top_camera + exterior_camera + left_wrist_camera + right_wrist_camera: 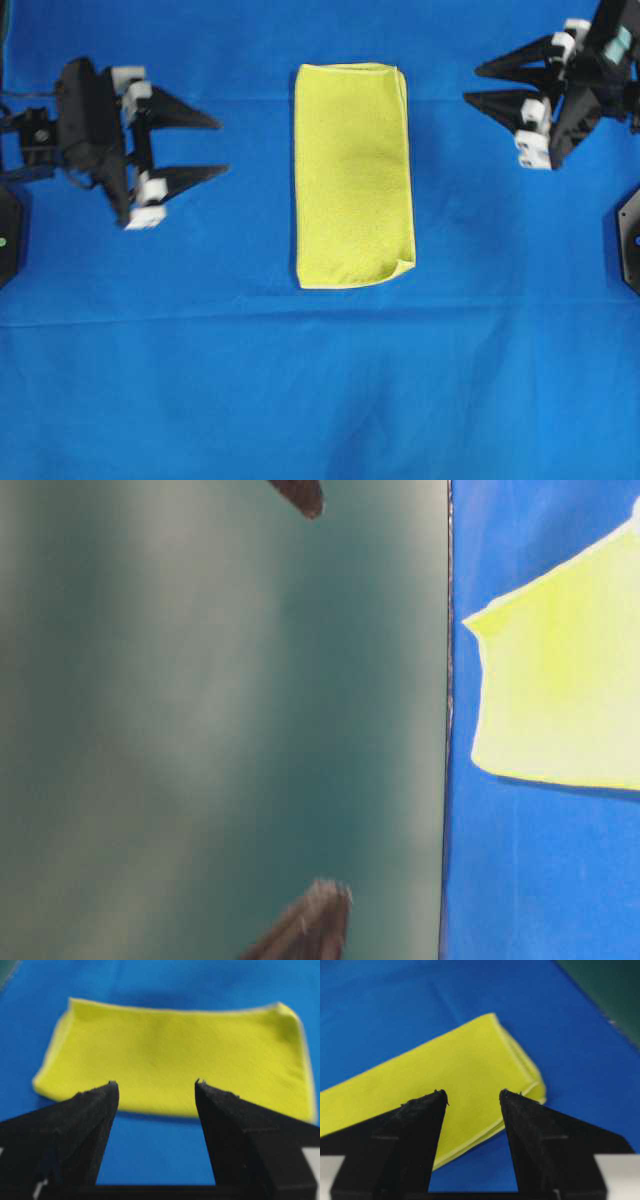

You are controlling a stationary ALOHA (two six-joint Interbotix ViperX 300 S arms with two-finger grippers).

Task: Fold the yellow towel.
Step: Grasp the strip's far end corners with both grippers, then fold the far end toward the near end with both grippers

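The yellow towel (352, 175) lies folded into a tall rectangle in the middle of the blue cloth, its layered hems along the right side. It also fills the far part of the left wrist view as the towel (175, 1060) and of the right wrist view as the towel (445, 1075), and shows at the right of the table-level view as the towel (560, 680). My left gripper (218, 146) stands open to the left of it, apart from it, with nothing between its fingers. My right gripper (472, 84) is open at the upper right, also clear of the towel.
The large blue cloth (300, 380) covers the whole table. Black arm bases sit at the left edge (8, 240) and right edge (630, 235). A dark green surface (220, 720) fills the left of the table-level view.
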